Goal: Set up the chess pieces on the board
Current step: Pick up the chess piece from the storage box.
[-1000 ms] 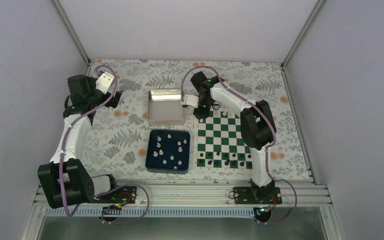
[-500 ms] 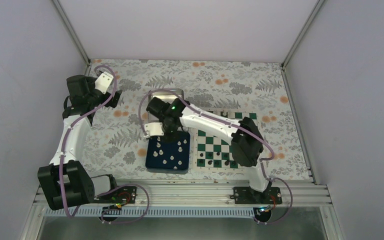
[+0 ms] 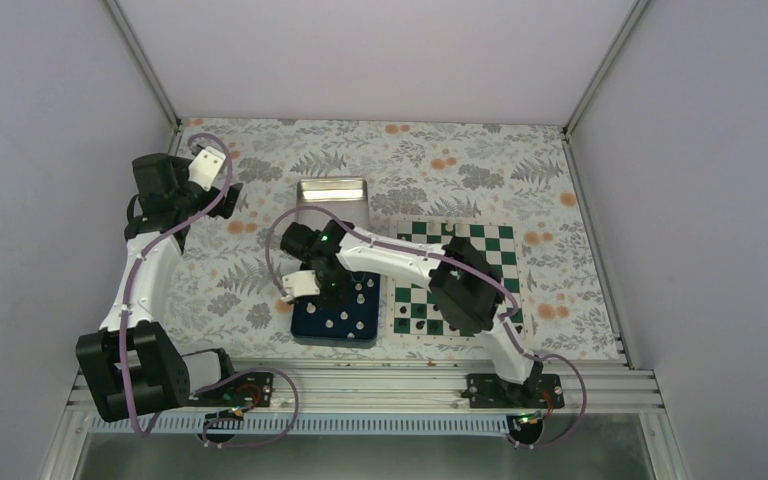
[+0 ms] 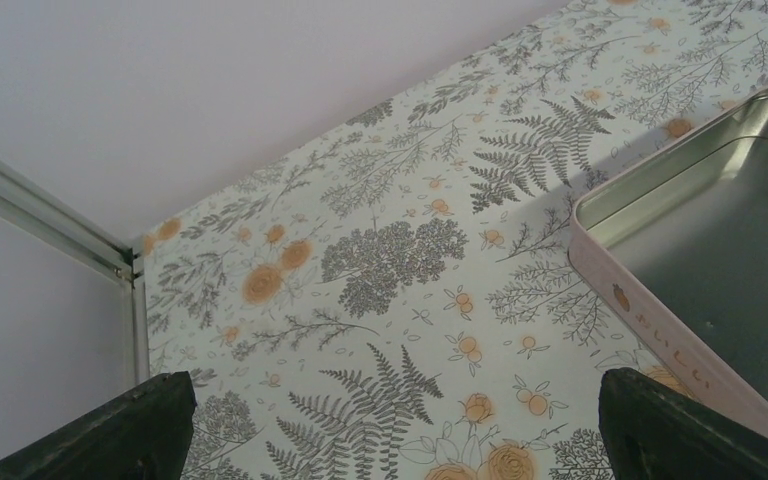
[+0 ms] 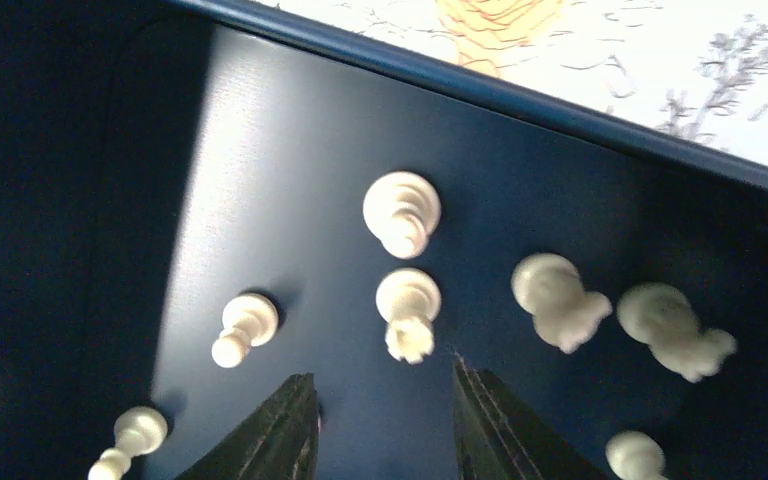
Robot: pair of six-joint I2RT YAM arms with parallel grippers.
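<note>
The right arm stretches left, across the board [image 3: 500, 240], and its fingers [image 3: 312, 288] hang over the tray [image 3: 332, 336] that holds the white pieces [image 3: 362, 297]. The left arm is folded at the far left (apparently idle).

The left fingers [image 4: 150, 425] are spread wide and empty above the tabletop [image 4: 380, 260], beside the tin [image 4: 720, 230].

The right fingers [image 5: 280, 430] are released, grasping nothing. One piece [image 5: 407, 310] stands just beyond their gap. This looks like the pick-up step: edge forward, descend, straddle it, then clench.
</note>
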